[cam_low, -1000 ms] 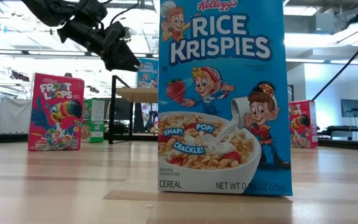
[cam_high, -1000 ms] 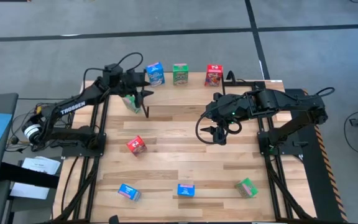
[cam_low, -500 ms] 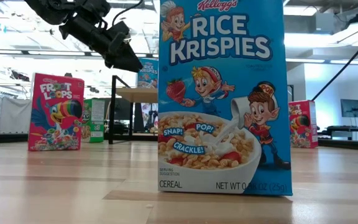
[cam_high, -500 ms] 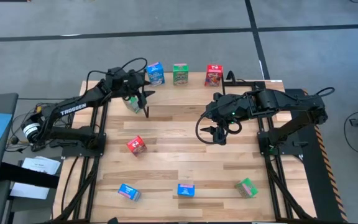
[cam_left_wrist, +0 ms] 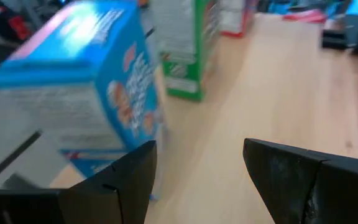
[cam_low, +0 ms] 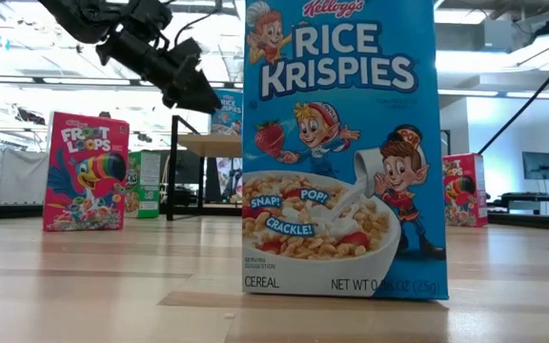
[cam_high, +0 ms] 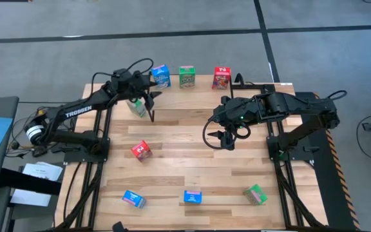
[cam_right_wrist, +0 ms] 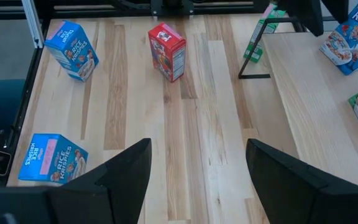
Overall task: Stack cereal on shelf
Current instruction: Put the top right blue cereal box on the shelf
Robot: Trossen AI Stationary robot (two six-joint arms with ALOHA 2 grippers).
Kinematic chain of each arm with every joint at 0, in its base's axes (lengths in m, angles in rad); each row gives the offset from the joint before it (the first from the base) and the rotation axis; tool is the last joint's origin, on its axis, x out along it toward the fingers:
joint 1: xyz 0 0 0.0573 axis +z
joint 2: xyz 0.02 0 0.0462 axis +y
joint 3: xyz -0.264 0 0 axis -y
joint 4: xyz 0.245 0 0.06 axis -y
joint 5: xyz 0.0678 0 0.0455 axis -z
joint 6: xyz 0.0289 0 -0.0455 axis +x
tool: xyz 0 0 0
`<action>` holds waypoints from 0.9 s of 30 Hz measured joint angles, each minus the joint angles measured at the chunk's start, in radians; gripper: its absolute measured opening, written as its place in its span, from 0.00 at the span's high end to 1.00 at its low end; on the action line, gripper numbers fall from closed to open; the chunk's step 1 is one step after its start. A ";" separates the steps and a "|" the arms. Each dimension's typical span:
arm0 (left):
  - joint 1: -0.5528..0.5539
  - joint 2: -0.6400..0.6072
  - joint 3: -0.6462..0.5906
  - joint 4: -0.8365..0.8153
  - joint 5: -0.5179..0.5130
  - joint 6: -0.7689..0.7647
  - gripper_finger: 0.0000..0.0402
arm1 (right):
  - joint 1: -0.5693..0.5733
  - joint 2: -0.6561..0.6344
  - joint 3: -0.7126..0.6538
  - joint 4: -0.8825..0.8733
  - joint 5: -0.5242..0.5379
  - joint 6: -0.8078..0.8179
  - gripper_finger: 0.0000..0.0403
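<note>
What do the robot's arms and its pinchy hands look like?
Both arms are black, made of jointed tube-like links. The left arm has white TROSSEN lettering along it. Thin black cables loop off both arms, with a big loop hanging by the right gripper. Each gripper has two flat, dark, blocky fingers.

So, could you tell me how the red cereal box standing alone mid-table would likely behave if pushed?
The red cereal box stands upright on a narrow base, so it would probably tip rather than slide. It looks like thin cardboard, likely light and easily dented. The wooden tabletop looks smooth.

Robotics lab — grey floor [cam_high: 172, 19], monitor [cam_low: 539, 167] behind.
</note>
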 joint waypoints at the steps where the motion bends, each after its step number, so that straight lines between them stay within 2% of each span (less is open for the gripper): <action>1: 0.001 0.008 0.000 0.003 -0.014 -0.001 0.42 | 0.000 0.000 0.000 0.000 0.000 0.000 0.29; 13: 0.001 0.080 0.000 0.044 -0.064 -0.007 0.42 | 0.000 0.000 0.000 -0.005 0.000 0.001 0.29; 19: 0.002 0.080 0.000 0.047 -0.144 0.020 0.42 | 0.000 0.000 0.000 -0.006 0.000 0.005 0.29; 27: -0.006 0.080 0.000 0.047 -0.077 0.009 0.42 | 0.000 0.000 0.000 -0.008 0.000 0.005 0.29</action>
